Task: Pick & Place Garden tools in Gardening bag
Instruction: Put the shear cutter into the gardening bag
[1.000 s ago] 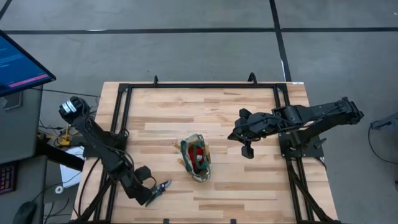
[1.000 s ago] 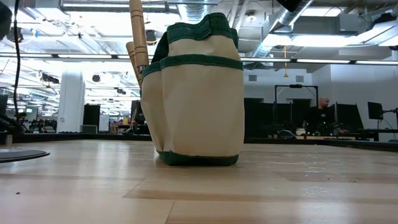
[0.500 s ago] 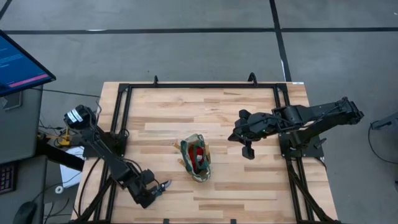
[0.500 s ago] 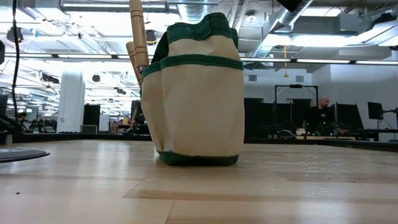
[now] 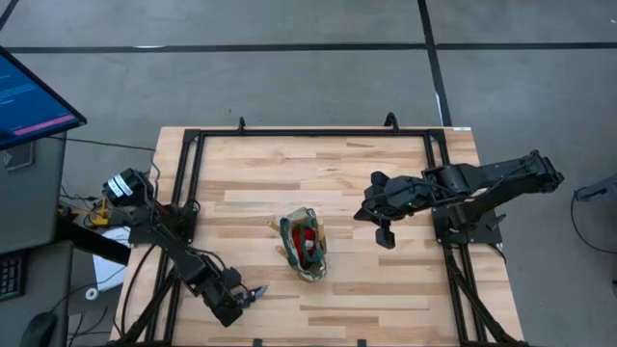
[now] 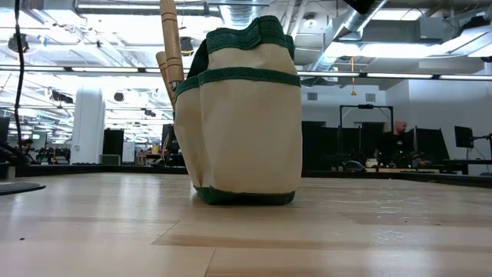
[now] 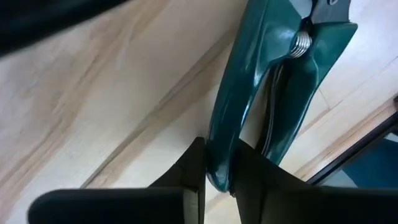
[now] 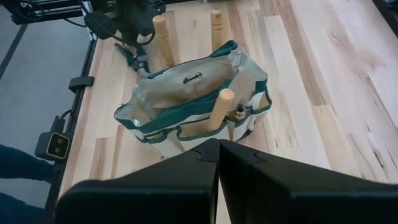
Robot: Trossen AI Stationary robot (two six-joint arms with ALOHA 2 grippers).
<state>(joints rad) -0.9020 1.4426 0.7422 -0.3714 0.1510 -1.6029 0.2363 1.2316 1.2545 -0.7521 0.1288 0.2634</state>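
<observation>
The gardening bag [image 5: 317,266] stands upright on its base in the middle of the table, also in the low view [image 6: 246,131]. Wooden tool handles [image 8: 221,106] stick up out of its pockets, and something red [image 5: 307,238] lies inside. The pruning shears [image 5: 257,289], with teal handles [image 7: 249,93], lie near the table's near left corner. My left gripper [image 5: 247,295] is shut on them. My right gripper [image 5: 384,234] hangs shut and empty to the right of the bag. My left gripper pinches one teal handle of the shears near its free end [image 7: 221,165] between its two fingers [image 7: 198,165]. The fingers come slanting down from the table's left and lie along the handle. The second handle [image 7: 292,99] runs beside the outer finger. The shears lie low on the wood.
A black metal frame [image 5: 289,135] runs along the table's far, left and right sides. A monitor [image 5: 29,96] stands off the table's left. Bare wood lies on every side of the bag. People sit at desks far behind in the low view.
My left arm has swung a little toward the table's near edge, and its gripper has settled over the shears' handles. The shears, the bag and my right arm have stayed where they were.
</observation>
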